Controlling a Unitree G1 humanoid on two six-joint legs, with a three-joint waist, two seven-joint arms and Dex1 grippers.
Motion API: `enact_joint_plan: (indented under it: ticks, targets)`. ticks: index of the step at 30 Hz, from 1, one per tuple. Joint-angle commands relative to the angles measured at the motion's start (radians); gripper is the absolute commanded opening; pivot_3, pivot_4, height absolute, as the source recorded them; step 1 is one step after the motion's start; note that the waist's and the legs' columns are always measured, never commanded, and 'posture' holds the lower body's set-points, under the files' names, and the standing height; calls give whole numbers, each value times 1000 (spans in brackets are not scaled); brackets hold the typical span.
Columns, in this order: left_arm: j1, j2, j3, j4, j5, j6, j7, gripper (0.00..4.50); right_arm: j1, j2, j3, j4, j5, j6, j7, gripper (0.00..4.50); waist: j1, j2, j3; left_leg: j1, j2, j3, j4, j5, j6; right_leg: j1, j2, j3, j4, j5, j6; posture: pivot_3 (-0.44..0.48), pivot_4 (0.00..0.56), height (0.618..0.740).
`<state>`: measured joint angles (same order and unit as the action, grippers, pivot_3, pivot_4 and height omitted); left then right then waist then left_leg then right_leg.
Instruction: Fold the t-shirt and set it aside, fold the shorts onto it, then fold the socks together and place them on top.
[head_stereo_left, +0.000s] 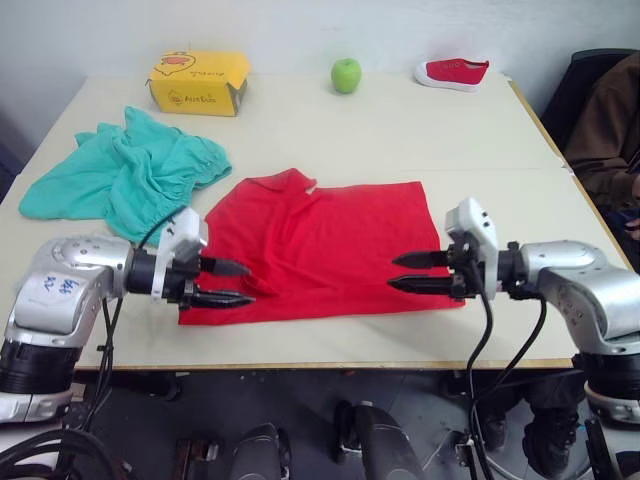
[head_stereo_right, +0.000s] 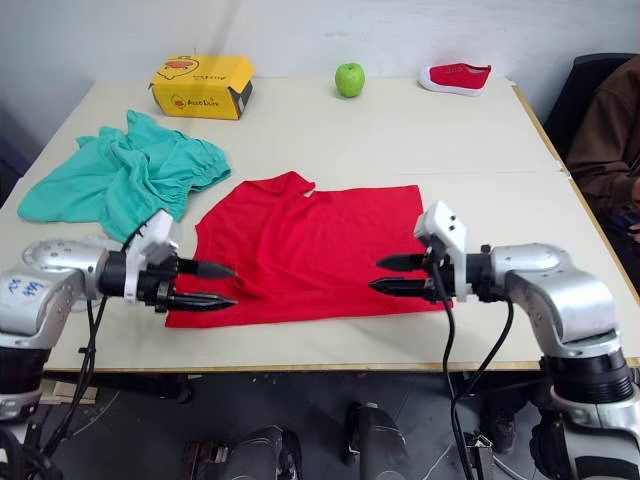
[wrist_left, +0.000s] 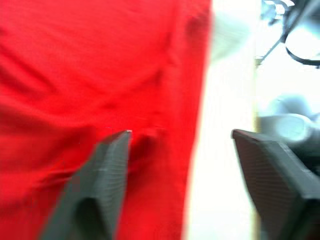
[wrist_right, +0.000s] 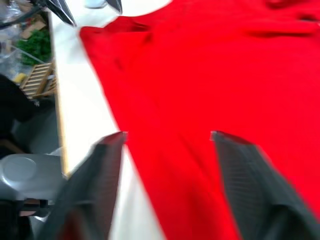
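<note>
Left tool (head_stereo_left: 232, 283): fingers spread apart, holding nothing; it sits low over the near left corner of the t-shirt, pointing toward the right tool. In the left wrist view one finger (wrist_left: 102, 180) lies over red cloth and the other over bare desk past the shirt's hem.
Right tool (head_stereo_left: 410, 272): fingers parted, empty; it sits at the near right corner of the t-shirt, pointing toward the left tool. In the right wrist view one finger (wrist_right: 250, 185) is over the cloth, the other over the desk near its front edge.
T-shirt (head_stereo_left: 320, 245): bright red, spread flat on the near middle of the desk, between the two tools; its neck opening lies on the far left side, and the near hem runs just behind the desk's front edge.
Shorts (head_stereo_left: 120, 175): teal, bunched in a loose heap on the left part of the desk, just beside the shirt's far left corner; whether they touch it I cannot tell.
Socks: cannot be made out.
Desk (head_stereo_left: 400, 130): pale top, carrying all of the above.
Yellow box (head_stereo_left: 198, 83): far left of the desk, behind the shorts.
Green apple (head_stereo_left: 346, 74): far middle of the desk, well apart from the shirt.
Red shoe (head_stereo_left: 452, 72): small, white-soled, far right, beside the apple.
Person: a brown sleeve (head_stereo_left: 610, 130) past the right edge of the desk.
</note>
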<state>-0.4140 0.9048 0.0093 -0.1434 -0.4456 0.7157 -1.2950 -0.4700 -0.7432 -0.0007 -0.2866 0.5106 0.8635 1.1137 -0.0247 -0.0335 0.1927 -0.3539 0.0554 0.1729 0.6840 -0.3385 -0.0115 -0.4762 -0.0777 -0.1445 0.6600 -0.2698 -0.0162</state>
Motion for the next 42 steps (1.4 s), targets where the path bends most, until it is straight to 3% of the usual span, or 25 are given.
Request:
enact_joint_plan:
  ticks: [1,4,7,12,15,20,25,29,34,39,42]
  targets:
    - [35,1,-58,-26,35,-62,2,1923,56,-13,71,-1,-85,-116,-29,973,4,0,0,0,0,0,0,0,0,0,0,0,0,0,0,0,150,740]
    - [-40,-58,-80,105,90,-120,73,916,77,6,106,73,-151,-201,-68,0,12,0,0,0,-1,0,0,0,1,0,0,0,0,0,0,0,150,740]
    - [-100,-98,-98,205,112,-135,93,31,135,16,151,139,-240,-323,-109,0,21,-1,-1,0,-2,0,0,1,1,0,0,0,0,0,0,0,150,740]
    - [-140,-141,-123,305,147,-158,115,31,200,34,145,146,-245,-339,-145,0,20,-4,-3,1,-1,0,-2,0,1,0,0,0,-1,0,0,0,150,740]
    - [-189,-161,-124,476,212,-239,169,31,243,22,117,106,-215,-316,-151,0,23,-4,-3,3,-1,-1,-1,0,1,3,0,0,-1,0,0,0,150,740]
    - [-310,-190,-38,677,197,-260,241,31,270,13,92,84,-207,-308,-157,0,23,-5,-4,10,0,-5,-1,-1,1,15,0,-4,-5,0,0,0,150,740]
    - [-276,-86,19,558,118,-147,110,31,282,11,77,67,-194,-300,-161,0,19,-5,-4,9,1,-5,-2,-2,1,15,0,-5,-5,0,0,0,150,740]
    - [-198,-38,31,412,84,-93,80,31,296,14,73,60,-193,-305,-163,0,21,-5,-4,10,1,-4,-2,-2,0,15,0,-5,-5,-1,0,0,150,740]
    - [-112,-31,9,261,77,-51,91,31,294,21,81,66,-199,-311,-168,0,23,-5,-4,11,1,-5,-2,-2,0,16,0,-4,-5,-1,0,0,150,740]
    - [11,-41,-60,229,147,-88,137,31,287,8,68,84,-198,-309,-167,0,20,-5,-4,12,1,-4,-2,-3,0,16,0,-3,-5,-2,0,0,150,740]
    - [34,-53,-74,317,210,-144,204,31,288,0,29,99,-191,-289,-188,0,23,-6,-5,14,2,-3,-3,-3,-1,16,1,-3,-5,-2,0,0,150,740]
